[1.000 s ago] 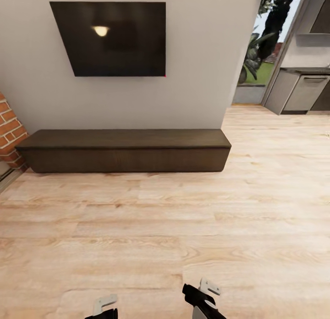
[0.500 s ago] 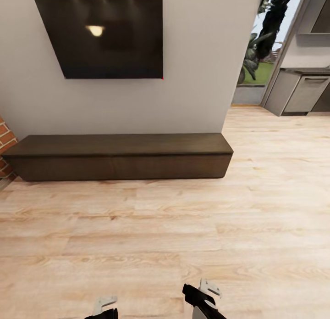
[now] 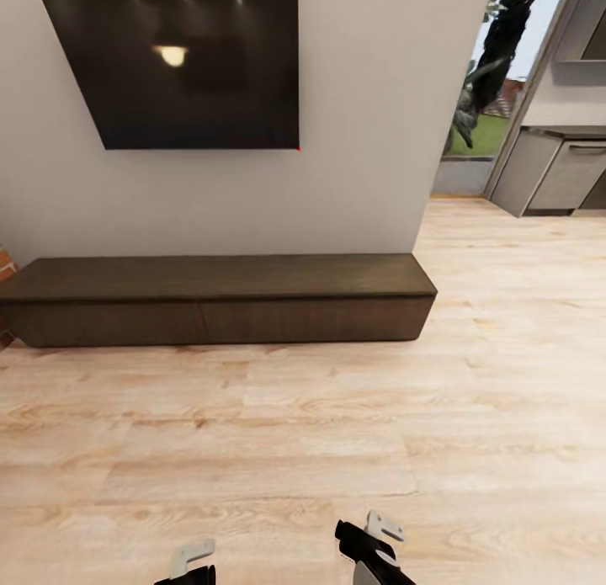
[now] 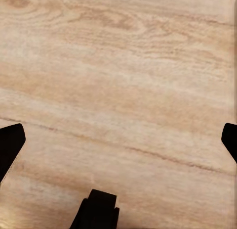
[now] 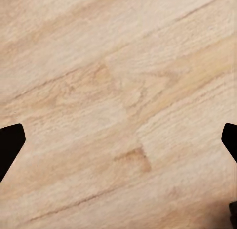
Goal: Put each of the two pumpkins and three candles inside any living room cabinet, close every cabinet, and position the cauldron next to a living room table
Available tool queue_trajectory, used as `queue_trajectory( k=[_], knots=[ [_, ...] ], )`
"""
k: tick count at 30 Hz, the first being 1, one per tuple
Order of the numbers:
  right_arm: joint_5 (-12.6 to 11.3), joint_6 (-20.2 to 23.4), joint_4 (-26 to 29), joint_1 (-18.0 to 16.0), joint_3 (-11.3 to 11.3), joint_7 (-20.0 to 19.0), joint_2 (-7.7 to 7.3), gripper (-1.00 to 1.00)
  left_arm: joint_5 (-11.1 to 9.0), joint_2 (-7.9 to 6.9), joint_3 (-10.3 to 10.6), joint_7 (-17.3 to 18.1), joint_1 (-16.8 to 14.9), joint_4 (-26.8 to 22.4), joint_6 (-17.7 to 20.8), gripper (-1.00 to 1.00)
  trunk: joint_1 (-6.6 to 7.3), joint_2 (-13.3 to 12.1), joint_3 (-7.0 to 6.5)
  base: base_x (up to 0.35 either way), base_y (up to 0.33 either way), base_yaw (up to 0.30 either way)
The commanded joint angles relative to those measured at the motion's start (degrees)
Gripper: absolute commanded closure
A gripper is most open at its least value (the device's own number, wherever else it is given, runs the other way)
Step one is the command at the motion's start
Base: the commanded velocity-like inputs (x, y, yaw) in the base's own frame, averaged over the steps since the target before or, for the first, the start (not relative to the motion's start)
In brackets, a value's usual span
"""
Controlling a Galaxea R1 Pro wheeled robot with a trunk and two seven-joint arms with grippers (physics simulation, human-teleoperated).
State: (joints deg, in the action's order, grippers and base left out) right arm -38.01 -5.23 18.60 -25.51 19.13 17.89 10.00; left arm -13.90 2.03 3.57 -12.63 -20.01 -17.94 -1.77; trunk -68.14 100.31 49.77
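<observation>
The long low dark brown cabinet [image 3: 219, 303] stands against the grey wall ahead, its flat drawer fronts all shut. Pumpkins, candles, cauldron and table are out of view. My left gripper [image 3: 192, 561] and right gripper [image 3: 376, 541] hang low over the bare wood floor, well short of the cabinet. In the left wrist view the left gripper [image 4: 118, 140] has its dark fingertips [image 4: 10, 142] far apart with only floor between them. The right gripper [image 5: 118, 140] also stands open over the planks, and nothing is held.
A black TV [image 3: 181, 67] hangs on the wall above the cabinet. A sliver of red brick [image 3: 3, 269] shows at the left edge. To the right, the floor [image 3: 505, 332] runs to a doorway with plants [image 3: 484, 88] and grey kitchen units [image 3: 560, 177].
The whole head view has shifted: the camera has come nearer the cabinet and turned right, so the cabinet looks larger and the brick has nearly slid out at the left. Grippers are unchanged.
</observation>
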Motion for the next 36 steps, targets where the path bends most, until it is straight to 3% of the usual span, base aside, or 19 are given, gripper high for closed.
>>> queue_trajectory(
  k=[1,25,36],
  knots=[
    [-0.6,-0.4,-0.1,-0.1,0.4,0.3,0.00,-1.00,-0.6,-0.05,0.4,-0.3,0.0,0.0,-0.2,-1.00,-0.03,0.0,0.04,0.322,0.000,0.000],
    [-0.6,-0.4,0.1,-0.1,0.4,0.2,0.00,-1.00,-0.6,-0.07,0.4,-0.5,0.0,0.0,-0.2,-1.00,-0.03,0.0,0.01,0.318,0.000,-0.001],
    [-0.5,-0.4,0.0,0.0,0.5,0.2,0.00,-1.00,-0.6,-0.10,0.4,-0.5,0.0,0.0,-0.2,-1.00,-0.03,0.0,-0.20,0.036,0.000,-0.016]
  ],
)
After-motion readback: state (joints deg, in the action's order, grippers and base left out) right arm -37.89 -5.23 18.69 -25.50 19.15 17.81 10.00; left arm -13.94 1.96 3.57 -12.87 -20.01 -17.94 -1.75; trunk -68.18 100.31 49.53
